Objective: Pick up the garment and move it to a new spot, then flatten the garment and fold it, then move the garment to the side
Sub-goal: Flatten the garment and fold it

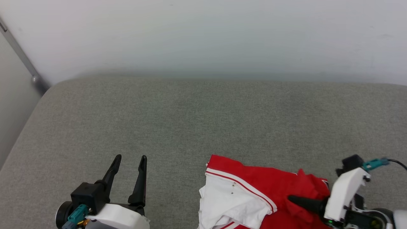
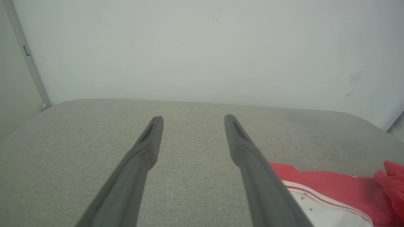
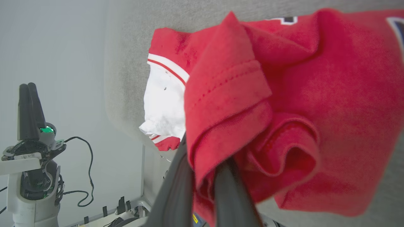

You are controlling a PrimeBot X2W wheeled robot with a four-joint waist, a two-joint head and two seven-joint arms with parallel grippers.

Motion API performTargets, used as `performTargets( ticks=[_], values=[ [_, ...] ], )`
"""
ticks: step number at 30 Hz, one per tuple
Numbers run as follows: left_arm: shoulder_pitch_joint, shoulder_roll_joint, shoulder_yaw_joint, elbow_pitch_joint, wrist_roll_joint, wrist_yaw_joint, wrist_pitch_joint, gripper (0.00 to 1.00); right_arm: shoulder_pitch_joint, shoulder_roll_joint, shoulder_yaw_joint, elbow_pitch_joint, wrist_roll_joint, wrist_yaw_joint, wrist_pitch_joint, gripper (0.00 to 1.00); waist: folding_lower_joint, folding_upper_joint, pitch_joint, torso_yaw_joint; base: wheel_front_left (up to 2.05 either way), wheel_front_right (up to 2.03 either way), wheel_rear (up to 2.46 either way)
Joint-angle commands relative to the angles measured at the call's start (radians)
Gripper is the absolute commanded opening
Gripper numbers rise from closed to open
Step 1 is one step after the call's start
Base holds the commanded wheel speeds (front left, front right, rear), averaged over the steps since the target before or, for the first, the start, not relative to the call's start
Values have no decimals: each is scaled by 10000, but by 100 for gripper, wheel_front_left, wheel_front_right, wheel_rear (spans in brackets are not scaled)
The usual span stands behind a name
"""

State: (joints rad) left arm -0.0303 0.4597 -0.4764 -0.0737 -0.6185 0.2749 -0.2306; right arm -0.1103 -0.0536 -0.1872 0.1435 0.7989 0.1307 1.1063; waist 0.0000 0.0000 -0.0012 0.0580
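At the near edge of the grey bench (image 1: 203,111), the garment (image 1: 254,184) lies bunched and looks soft, light and limp, a red hem fold clamped in the jaws of the right gripper (image 1: 294,200), while the left gripper (image 1: 131,156) hovers with jaws apart, free to take another edge.

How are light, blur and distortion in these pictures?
Head view: soft, even light, no glare; the grey cushion fades into the wall at its far edge. Left wrist view: the left tool is near and soft-edged; the cushion's far edge bows. Right wrist view: the garment is close and slightly soft.
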Motion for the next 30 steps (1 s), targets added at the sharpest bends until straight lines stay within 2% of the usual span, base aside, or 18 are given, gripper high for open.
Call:
performTargets(
  ticks=[1,8,13,14,15,16,19,23,27,30],
  values=[
    [-171,-35,-9,28,33,-10,19,100,-207,42,221,116,166,-1,-162,0,0,0,65,61,0,0,0],
    [-519,-145,-135,256,22,-204,21,100,-1036,40,3245,1326,2317,-1,-2238,0,0,0,330,401,0,0,0],
    [-754,-261,-191,388,51,-306,-26,100,-1574,32,4750,2133,2685,-1,-3528,2,0,0,535,731,0,0,0],
    [-795,-282,-197,404,56,-322,-30,100,-1660,30,4957,2292,2655,-1,-3753,31,0,0,586,783,0,0,0],
    [-811,-301,-196,437,54,-333,-48,100,-1719,29,5108,2501,2661,-1,-3955,78,0,0,611,816,0,0,0],
    [-797,-323,-202,470,48,-333,-64,100,-1804,31,5274,2662,2560,-1,-4145,100,0,0,624,831,0,0,0],
    [-777,-359,-193,554,13,-336,-104,100,-2039,28,5692,2936,2560,-1,-4479,100,0,0,642,841,0,0,0],
    [-637,-361,-161,647,-28,-321,-128,100,-2333,-118,6121,2519,2208,-3,-4758,100,0,0,518,726,0,0,0],
    [-524,-333,-174,716,-82,-282,-107,100,-2223,-718,6442,1473,1692,-3,-5127,100,0,0,251,555,0,0,0],
    [-407,-316,-157,715,-101,-222,-95,100,-1912,-1398,6246,900,703,-3,-5760,100,0,0,53,400,0,0,0]
  ],
)
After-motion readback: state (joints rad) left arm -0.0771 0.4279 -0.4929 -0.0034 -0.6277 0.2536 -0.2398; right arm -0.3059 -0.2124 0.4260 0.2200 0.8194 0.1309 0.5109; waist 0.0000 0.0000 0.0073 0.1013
